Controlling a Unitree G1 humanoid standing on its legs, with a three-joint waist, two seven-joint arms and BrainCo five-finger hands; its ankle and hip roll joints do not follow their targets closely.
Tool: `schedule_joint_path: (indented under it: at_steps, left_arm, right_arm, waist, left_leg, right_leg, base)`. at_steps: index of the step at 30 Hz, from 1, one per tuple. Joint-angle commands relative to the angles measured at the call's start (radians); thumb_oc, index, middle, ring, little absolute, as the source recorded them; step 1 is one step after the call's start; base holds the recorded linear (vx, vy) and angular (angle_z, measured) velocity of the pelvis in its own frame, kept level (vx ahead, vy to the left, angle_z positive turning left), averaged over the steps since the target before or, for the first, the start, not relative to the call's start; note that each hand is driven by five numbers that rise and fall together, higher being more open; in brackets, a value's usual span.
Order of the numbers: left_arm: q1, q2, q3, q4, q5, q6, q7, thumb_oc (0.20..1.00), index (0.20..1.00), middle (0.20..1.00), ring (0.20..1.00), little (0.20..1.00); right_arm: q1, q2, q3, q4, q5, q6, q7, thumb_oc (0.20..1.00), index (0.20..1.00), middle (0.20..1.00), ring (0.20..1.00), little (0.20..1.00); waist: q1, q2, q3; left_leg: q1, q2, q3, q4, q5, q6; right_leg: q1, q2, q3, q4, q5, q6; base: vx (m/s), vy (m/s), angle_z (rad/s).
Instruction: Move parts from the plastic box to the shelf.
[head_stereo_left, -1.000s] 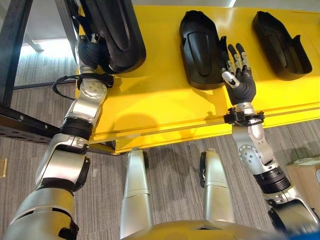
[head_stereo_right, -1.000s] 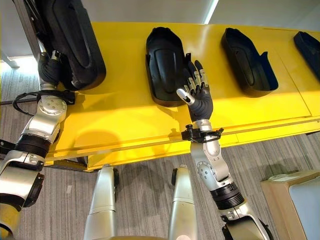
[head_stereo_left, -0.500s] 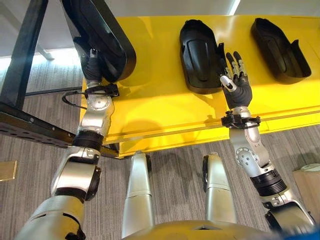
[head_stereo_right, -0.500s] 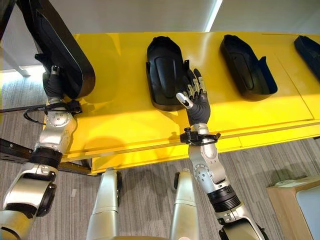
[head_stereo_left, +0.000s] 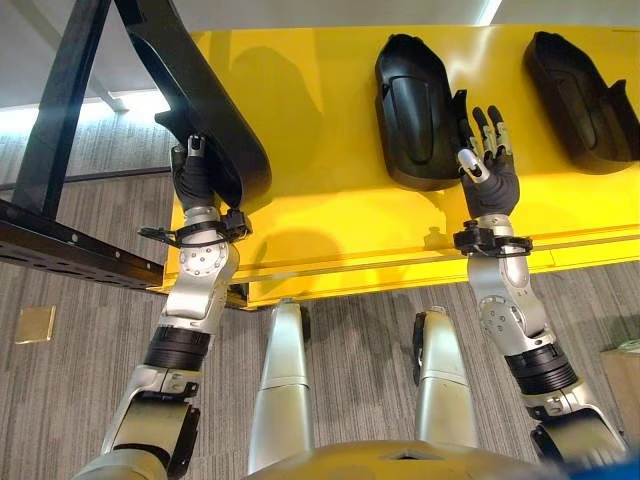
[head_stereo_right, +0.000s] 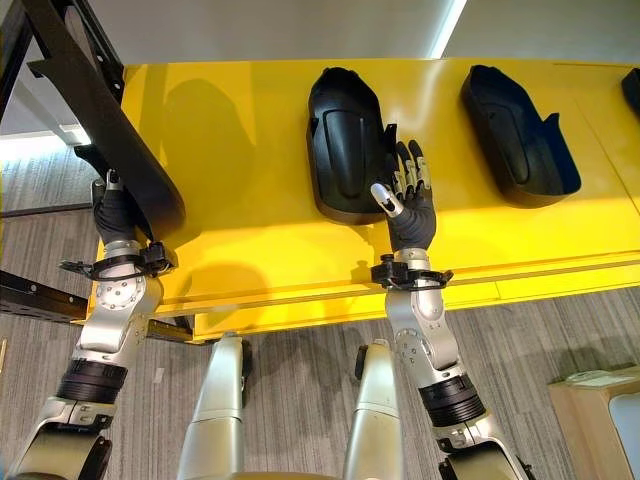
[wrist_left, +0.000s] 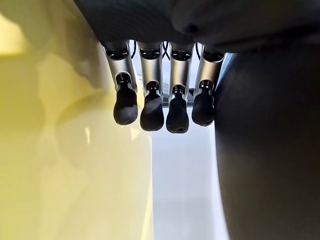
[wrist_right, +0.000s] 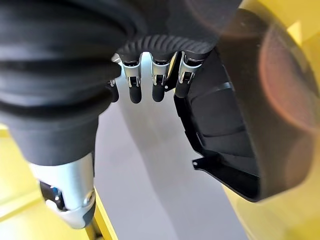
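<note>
I've pulled the left hand (head_stereo_left: 197, 178) back toward the yellow shelf (head_stereo_left: 320, 215) edge, fingers curled round the long black part (head_stereo_left: 205, 100), which is now tilted up, not set down. Right hand (head_stereo_left: 487, 165) stays open beside 1 placed part (head_stereo_left: 418, 95); another part (head_stereo_left: 580, 85) sits further right.

Both arms reach forward, well apart. The left hand (head_stereo_left: 197, 178) is raised at the left, its fingers (wrist_left: 150, 107) bent over in a row. The right hand (head_stereo_right: 408, 203) is upright, fingers straight and spread, thumb out to the side.
</note>
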Motion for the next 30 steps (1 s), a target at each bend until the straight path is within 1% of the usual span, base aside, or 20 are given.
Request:
schedule_joint_path:
  at_steps: [1, 3, 6, 9, 10, 12, 13, 15, 17, 18, 20, 23, 28, 29, 30]
  left_arm:
    - [0.086, -0.011, -0.004, 0.080, 0.043, 0.005, -0.017, 0.200, 0.200, 0.200, 0.200, 0.200]
    - [0.103, -0.005, 0.006, 0.076, 0.053, 0.009, -0.020, 0.200, 0.200, 0.200, 0.200, 0.200]
    - [0.145, 0.009, 0.037, 0.085, 0.102, 0.031, -0.020, 0.200, 0.200, 0.200, 0.200, 0.200]
    - [0.165, 0.032, 0.069, 0.113, 0.177, 0.065, -0.012, 0.200, 0.200, 0.200, 0.200, 0.200]
    - [0.178, 0.049, 0.103, 0.121, 0.216, 0.087, -0.011, 0.200, 0.200, 0.200, 0.200, 0.200]
    - [0.177, 0.056, 0.119, 0.149, 0.239, 0.096, 0.002, 0.200, 0.200, 0.200, 0.200, 0.200]
    - [0.172, 0.066, 0.132, 0.171, 0.261, 0.111, 0.011, 0.200, 0.200, 0.200, 0.200, 0.200]
    - [0.168, 0.076, 0.155, 0.154, 0.265, 0.122, 0.015, 0.200, 0.200, 0.200, 0.200, 0.200]
    - [0.156, 0.097, 0.175, 0.151, 0.318, 0.155, 0.027, 0.200, 0.200, 0.200, 0.200, 0.200]
    - [0.156, 0.097, 0.175, 0.150, 0.319, 0.156, 0.028, 0.200, 0.200, 0.200, 0.200, 0.200]
    - [0.131, 0.110, 0.170, 0.169, 0.389, 0.188, 0.057, 0.200, 0.200, 0.200, 0.200, 0.200]
    - [0.101, 0.117, 0.159, 0.168, 0.432, 0.204, 0.054, 0.200, 0.200, 0.200, 0.200, 0.200]
    - [0.075, 0.111, 0.159, 0.172, 0.439, 0.212, 0.061, 0.200, 0.200, 0.200, 0.200, 0.200]
    - [0.068, 0.116, 0.153, 0.176, 0.457, 0.223, 0.064, 0.200, 0.200, 0.200, 0.200, 0.200]
    - [0.054, 0.132, 0.142, 0.179, 0.515, 0.244, 0.063, 0.200, 0.200, 0.200, 0.200, 0.200]
  right_arm:
    - [-0.078, 0.004, -0.062, -0.126, -0.024, -0.046, 0.009, 1.000, 1.000, 1.000, 1.000, 1.000]
    - [-0.077, 0.003, -0.066, -0.128, -0.025, -0.045, 0.010, 1.000, 1.000, 1.000, 1.000, 1.000]
    - [-0.074, -0.003, -0.076, -0.129, -0.023, -0.043, 0.012, 1.000, 1.000, 1.000, 1.000, 1.000]
    - [-0.078, -0.006, -0.082, -0.129, -0.016, -0.039, 0.019, 1.000, 1.000, 1.000, 1.000, 1.000]
    - [-0.076, -0.009, -0.086, -0.132, -0.013, -0.035, 0.024, 1.000, 1.000, 1.000, 1.000, 1.000]
    - [-0.077, -0.008, -0.084, -0.132, -0.010, -0.033, 0.030, 1.000, 1.000, 1.000, 1.000, 1.000]
    - [-0.078, -0.012, -0.084, -0.130, -0.008, -0.030, 0.034, 1.000, 1.000, 1.000, 1.000, 1.000]
    - [-0.074, -0.011, -0.085, -0.128, -0.002, -0.028, 0.037, 1.000, 1.000, 1.000, 1.000, 1.000]
    - [-0.074, -0.007, -0.084, -0.125, 0.008, -0.016, 0.049, 1.000, 1.000, 1.000, 1.000, 1.000]
    - [-0.074, -0.007, -0.084, -0.125, 0.008, -0.016, 0.049, 1.000, 1.000, 1.000, 1.000, 1.000]
    - [-0.078, -0.005, -0.079, -0.125, 0.012, -0.013, 0.056, 1.000, 1.000, 1.000, 1.000, 1.000]
    - [-0.071, -0.002, -0.080, -0.125, 0.015, -0.010, 0.057, 1.000, 1.000, 1.000, 1.000, 1.000]
    - [-0.068, 0.001, -0.084, -0.126, 0.014, -0.004, 0.055, 1.000, 1.000, 1.000, 1.000, 1.000]
    - [-0.068, 0.002, -0.083, -0.128, 0.016, -0.004, 0.055, 1.000, 1.000, 1.000, 1.000, 1.000]
    - [-0.067, -0.001, -0.086, -0.131, 0.015, -0.002, 0.056, 1.000, 1.000, 1.000, 1.000, 1.000]
  waist:
    - [0.006, -0.011, 0.081]
    - [0.007, -0.011, 0.080]
    - [0.013, -0.010, 0.080]
    - [0.017, -0.010, 0.081]
    - [0.020, -0.008, 0.082]
    - [0.019, -0.008, 0.081]
    - [0.020, -0.007, 0.081]
    - [0.021, -0.004, 0.081]
    - [0.021, -0.001, 0.082]
    - [0.021, -0.001, 0.082]
    - [0.018, -0.003, 0.080]
    - [0.013, -0.003, 0.079]
    - [0.008, -0.004, 0.077]
    - [0.006, -0.004, 0.078]
    - [0.003, -0.005, 0.077]
  left_leg:
    - [0.025, -0.025, 0.031, -0.049, -0.045, 0.056]
    - [0.024, -0.025, 0.031, -0.048, -0.045, 0.056]
    - [0.024, -0.026, 0.032, -0.049, -0.046, 0.056]
    - [0.025, -0.026, 0.032, -0.051, -0.046, 0.055]
    - [0.025, -0.025, 0.032, -0.053, -0.047, 0.055]
    - [0.026, -0.025, 0.033, -0.054, -0.047, 0.055]
    - [0.025, -0.025, 0.035, -0.053, -0.048, 0.054]
    - [0.025, -0.025, 0.035, -0.056, -0.047, 0.055]
    - [0.026, -0.024, 0.036, -0.056, -0.047, 0.055]
    - [0.026, -0.024, 0.036, -0.056, -0.047, 0.055]
    - [0.027, -0.022, 0.037, -0.057, -0.048, 0.053]
    - [0.026, -0.023, 0.038, -0.059, -0.048, 0.054]
    - [0.022, -0.025, 0.040, -0.056, -0.049, 0.057]
    - [0.020, -0.025, 0.040, -0.055, -0.050, 0.058]
    - [0.018, -0.023, 0.042, -0.054, -0.050, 0.058]
  right_leg:
    - [-0.027, 0.021, -0.038, 0.034, -0.059, -0.112]
    - [-0.026, 0.021, -0.039, 0.034, -0.060, -0.112]
    - [-0.027, 0.019, -0.041, 0.033, -0.062, -0.111]
    - [-0.026, 0.021, -0.040, 0.029, -0.062, -0.111]
    - [-0.026, 0.021, -0.039, 0.028, -0.063, -0.111]
    - [-0.027, 0.021, -0.038, 0.029, -0.063, -0.110]
    - [-0.028, 0.021, -0.038, 0.029, -0.064, -0.111]
    - [-0.028, 0.022, -0.038, 0.028, -0.065, -0.110]
    - [-0.027, 0.022, -0.037, 0.027, -0.066, -0.110]
    - [-0.027, 0.022, -0.037, 0.027, -0.066, -0.110]
    - [-0.028, 0.024, -0.036, 0.025, -0.065, -0.108]
    - [-0.030, 0.026, -0.035, 0.023, -0.063, -0.107]
    - [-0.037, 0.029, -0.032, 0.025, -0.061, -0.107]
    - [-0.040, 0.030, -0.031, 0.026, -0.060, -0.107]
    - [-0.042, 0.030, -0.030, 0.027, -0.061, -0.106]
  base:
    - [0.00, 0.000, 0.00]
    - [0.00, 0.000, 0.00]
    - [0.00, 0.000, 0.00]
    - [0.00, 0.000, 0.00]
    - [0.00, 0.000, 0.00]
    - [0.00, 0.000, 0.00]
    - [0.00, 0.000, 0.00]
    - [0.00, 0.000, 0.00]
    - [0.00, 0.000, 0.00]
    - [0.00, 0.000, 0.00]
    - [0.00, 0.000, 0.00]
    - [0.00, 0.000, 0.00]
    - [0.00, 0.000, 0.00]
    - [0.00, 0.000, 0.00]
    - [0.00, 0.000, 0.00]
